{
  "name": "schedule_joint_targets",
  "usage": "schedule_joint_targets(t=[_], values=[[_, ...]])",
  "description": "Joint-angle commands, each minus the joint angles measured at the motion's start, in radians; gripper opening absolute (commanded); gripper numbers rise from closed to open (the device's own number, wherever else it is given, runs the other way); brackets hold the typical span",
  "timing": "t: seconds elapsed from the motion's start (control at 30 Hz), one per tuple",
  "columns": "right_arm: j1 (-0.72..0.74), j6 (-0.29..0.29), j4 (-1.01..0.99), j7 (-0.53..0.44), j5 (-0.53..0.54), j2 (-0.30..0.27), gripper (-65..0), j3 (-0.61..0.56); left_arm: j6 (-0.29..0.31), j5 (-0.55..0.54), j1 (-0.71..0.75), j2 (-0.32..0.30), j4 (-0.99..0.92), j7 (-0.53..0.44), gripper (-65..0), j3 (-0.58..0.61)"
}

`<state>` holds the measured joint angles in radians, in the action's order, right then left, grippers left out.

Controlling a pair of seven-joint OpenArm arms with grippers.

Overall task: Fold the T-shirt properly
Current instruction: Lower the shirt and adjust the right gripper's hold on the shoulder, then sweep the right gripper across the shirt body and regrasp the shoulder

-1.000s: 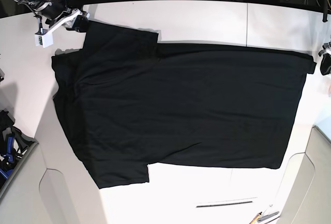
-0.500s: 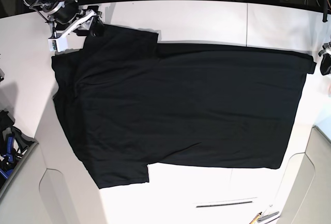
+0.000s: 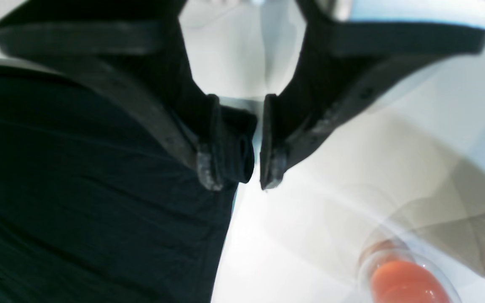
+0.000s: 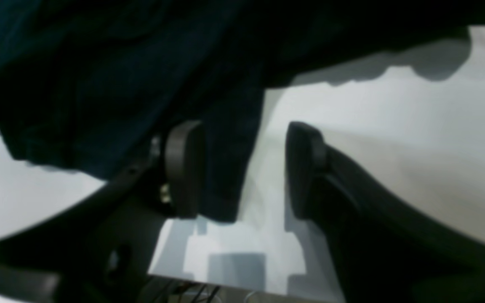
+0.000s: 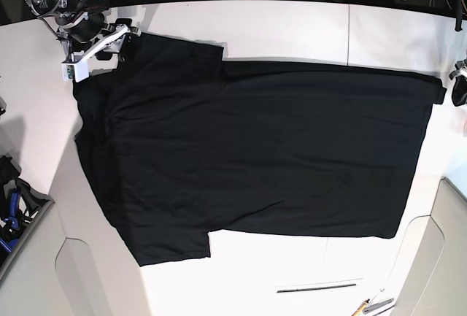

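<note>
no readable text or labels anywhere.

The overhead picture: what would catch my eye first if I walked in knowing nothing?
A big black T-shirt spread flat, covering most of the white table. Next, the two robot claws at its far corners: the right gripper stands open around the sleeve corner, while the left gripper at the opposite edge is part open above a fold of the hem, seen close up from its wrist camera.

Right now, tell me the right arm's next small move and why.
Probably close the right gripper on the T-shirt. Its jaws stand open with the sleeve's edge hanging between them, against one pad, while the left gripper is part open above the hem at the far corner.
</note>
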<state>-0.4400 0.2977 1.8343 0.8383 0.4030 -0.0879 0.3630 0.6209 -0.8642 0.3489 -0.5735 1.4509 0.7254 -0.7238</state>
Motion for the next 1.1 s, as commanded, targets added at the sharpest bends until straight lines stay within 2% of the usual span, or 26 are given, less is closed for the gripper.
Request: schedule_joint_targets(t=[0.0, 0.13, 0.37, 0.6, 0.9, 0.93, 1.0, 1.07], values=[[-0.004, -0.013, 0.008, -0.005, -0.005, -0.006, -33.3, 0.002, 0.000, -0.014, -0.005, -0.025, 0.014, -0.018, -46.7, -0.010], [-0.004, -0.014, -0.013, -0.004, -0.002, -0.006, -33.3, 0.001, 0.000, -0.014, -0.005, -0.025, 0.014, -0.018, -46.7, -0.010], [-0.003, -0.006, -0.164, 0.003, 0.095, -0.005, -33.3, 0.001, 0.000, -0.014, -0.005, -0.025, 0.014, -0.018, -46.7, -0.010], [-0.004, 0.069, -0.180, 0.122, 0.178, -0.005, -33.4, 0.001, 0.000, -0.014, -0.005, -0.025, 0.014, -0.018, -46.7, -0.010], [-0.006, 0.080, -0.177, 0.183, 0.221, -0.005, -33.6, 0.001, 0.000, -0.014, -0.005, -0.025, 0.014, -0.011, -46.7, -0.010], [-0.006, 0.100, -0.177, 0.192, 0.239, -0.006, -33.6, 0.001, 0.000, -0.014, -0.005, -0.025, 0.014, -0.011, -46.7, -0.010], [-0.006, 0.127, -0.177, 0.199, 0.275, -0.005, -37.3, 0.001, 0.000, -0.014, -0.005, -0.025, 0.014, -0.011, -46.7, -0.010], [-0.006, 0.129, -0.177, 0.198, 0.299, -0.005, -47.8, 0.001, 0.000, -0.014, -0.005, -0.025, 0.014, -0.011, -46.7, -0.010]])
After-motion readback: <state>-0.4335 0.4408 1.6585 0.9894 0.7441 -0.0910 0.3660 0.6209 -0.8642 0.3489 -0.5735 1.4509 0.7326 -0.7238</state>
